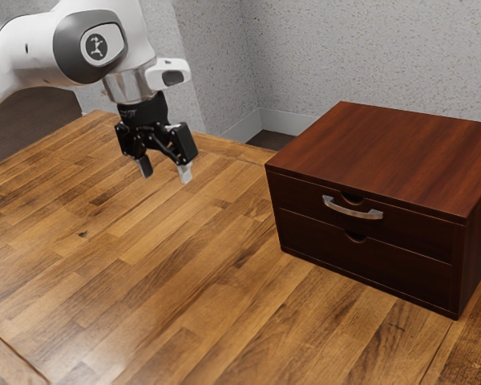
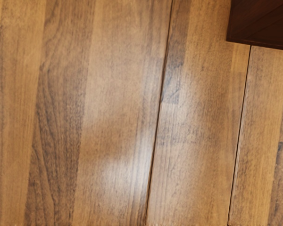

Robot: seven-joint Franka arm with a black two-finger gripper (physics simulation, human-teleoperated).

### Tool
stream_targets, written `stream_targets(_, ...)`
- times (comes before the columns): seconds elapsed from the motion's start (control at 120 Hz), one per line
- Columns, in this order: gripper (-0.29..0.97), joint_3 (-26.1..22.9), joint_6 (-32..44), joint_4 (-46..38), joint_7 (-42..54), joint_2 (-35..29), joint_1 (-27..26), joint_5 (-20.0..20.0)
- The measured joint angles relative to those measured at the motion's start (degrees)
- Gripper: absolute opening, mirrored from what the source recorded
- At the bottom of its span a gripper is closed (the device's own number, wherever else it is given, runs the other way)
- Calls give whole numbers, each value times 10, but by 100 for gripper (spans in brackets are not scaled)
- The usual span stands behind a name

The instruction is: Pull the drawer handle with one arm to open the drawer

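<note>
Our gripper (image 1: 166, 170) hangs open & empty over table (image 1: 144, 273), well apart from handle (image 1: 352, 210); drawer (image 1: 301, 195) shut.

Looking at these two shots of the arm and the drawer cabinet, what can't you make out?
1. Inside of the upper drawer: exterior view, hidden by its own front.
2. Back and far side of the cabinet: exterior view, hidden by its own body.
3. Base of the arm: exterior view, cut off by the left edge.
4. Rest of the cabinet: wrist view, cut off by the picture's edge, leaving one dark corner.
</note>
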Motion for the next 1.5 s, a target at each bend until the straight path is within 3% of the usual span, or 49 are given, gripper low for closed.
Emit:
stream_targets(0.4,68,1,-10,1,10,-1,5,-5)
stream_targets(0.475,68,1,-13,25,23,-53,7,-6)
stream_targets(0.575,68,-24,15,36,88,-107,-8,-22)
stream_targets(0.742,68,-58,76,31,254,-81,-71,-31)
stream_targets(0.808,68,-60,91,29,318,-53,-83,-24)
stream_targets(0.9,68,-60,111,26,396,-18,-131,24)
stream_targets(0.975,68,-60,128,25,451,1,-141,49)
stream_targets(1.208,68,-59,175,25,590,43,-144,49)
stream_targets(1.5,68,-52,197,-84,700,-31,-182,27)
